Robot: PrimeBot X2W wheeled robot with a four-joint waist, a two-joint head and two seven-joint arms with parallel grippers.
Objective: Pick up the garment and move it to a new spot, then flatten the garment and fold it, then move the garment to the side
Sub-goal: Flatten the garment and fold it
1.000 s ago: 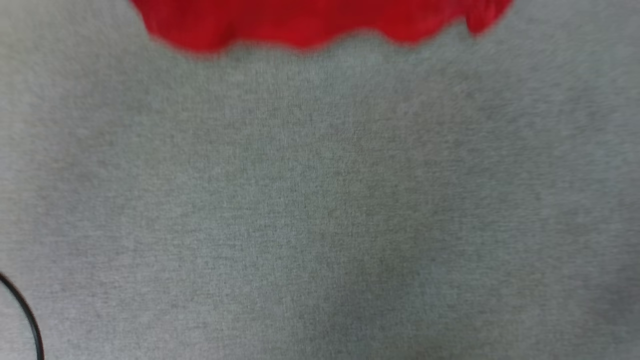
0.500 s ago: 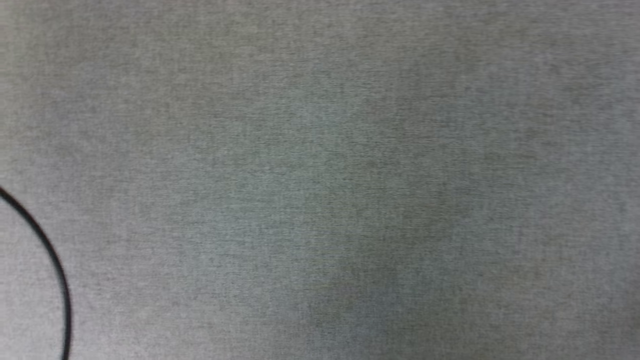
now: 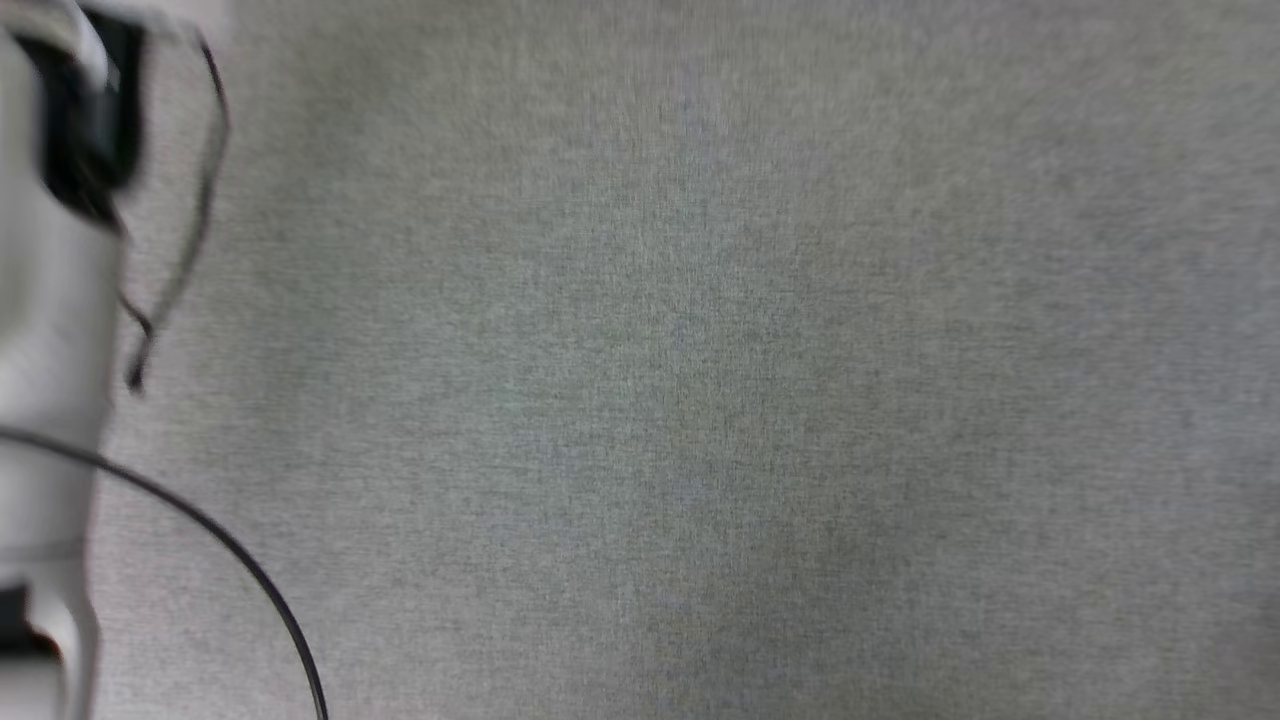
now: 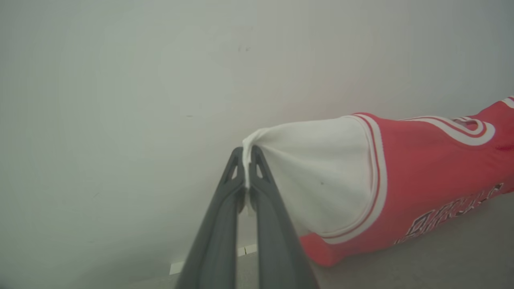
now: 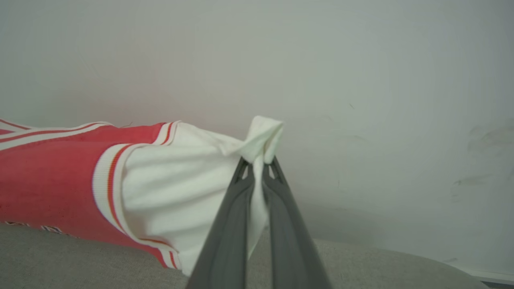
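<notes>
The garment (image 4: 421,172) is a red jersey with white sleeves and striped trim, held up and stretched between both grippers, its lower edge close over the grey cloth surface (image 4: 441,249). In the left wrist view my left gripper (image 4: 246,170) is shut on the bunched tip of one white sleeve (image 4: 321,168). In the right wrist view my right gripper (image 5: 259,166) is shut on the twisted tip of the other white sleeve (image 5: 180,188), with the garment's red body (image 5: 48,176) stretching away to the left. Black lettering shows on the front, partly hidden.
The head view looks down on a grey cloth surface (image 3: 700,400). A pale forearm (image 3: 50,350) with a black cable (image 3: 250,570) runs along its left edge. A plain white wall (image 5: 361,80) stands behind the garment in both wrist views.
The head camera has moved: the red hem at the picture's top one second ago is out of frame, and a pale forearm has entered at the left.
</notes>
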